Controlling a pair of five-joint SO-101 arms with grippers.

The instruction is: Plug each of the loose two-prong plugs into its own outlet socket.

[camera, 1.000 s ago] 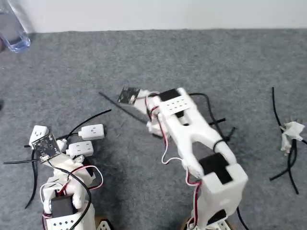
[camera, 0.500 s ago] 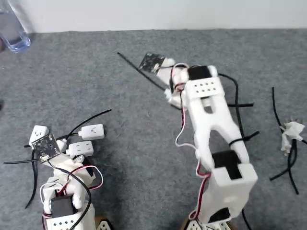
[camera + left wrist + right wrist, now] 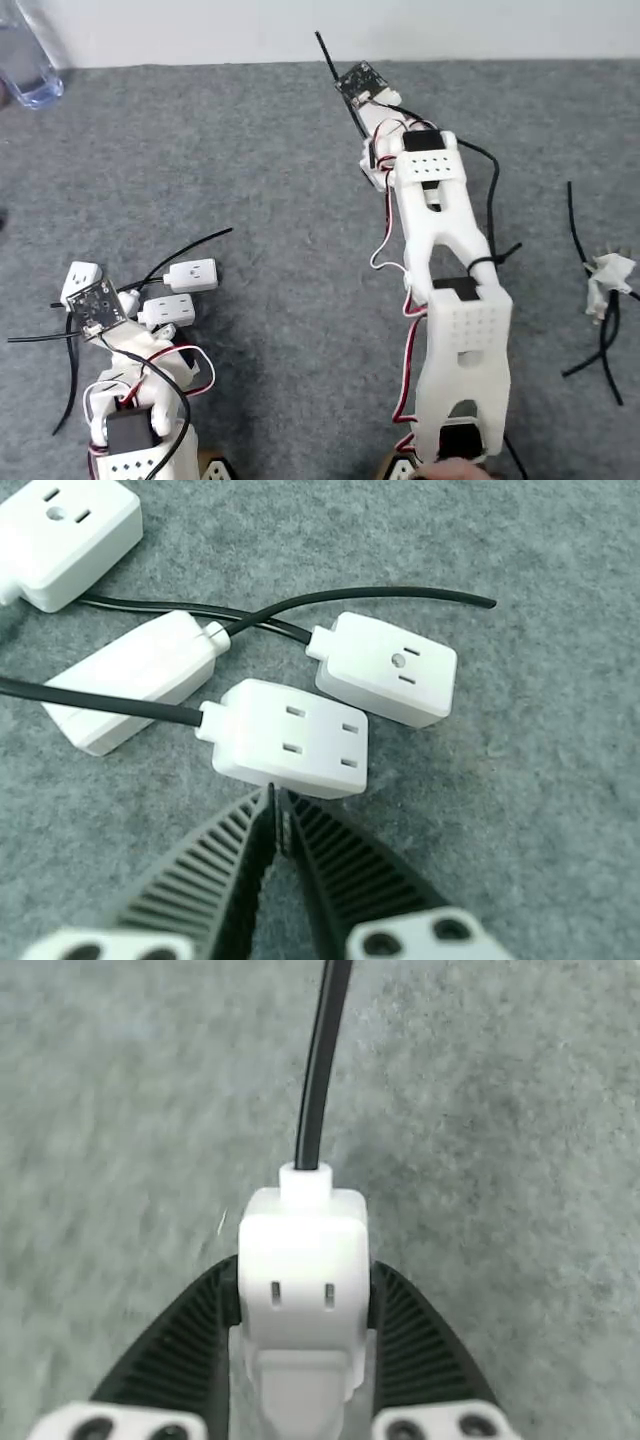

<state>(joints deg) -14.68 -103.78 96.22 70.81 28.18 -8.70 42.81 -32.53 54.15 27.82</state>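
So the white socket with two slots is clamped in the right gripper, and the ribbed fingers are pressed on its two side walls. Its slotted face looks back toward the wrist cam. Its long axis runs straight along the gripper, with the black cord coming out the far end and pointing away from the arm. In the high view that arm is stretched way out to the far edge of the grey mat, so the socket is up there near the back wall, well apart from everything else. The loose plug I can make out lies at the right edge of the mat in a tangle of black leads. It's off to the side of the right arm and much nearer to it than to the left one. I'd guess that's the relation that matters: the socket's slots have to end up facing that plug's prongs, and I can't tell which way the prongs point from here. Over on the left, the left gripper has its jaws pinched nearly together on nothing, with the tips just beside the edge of the double socket. A single socket sits just past that one.
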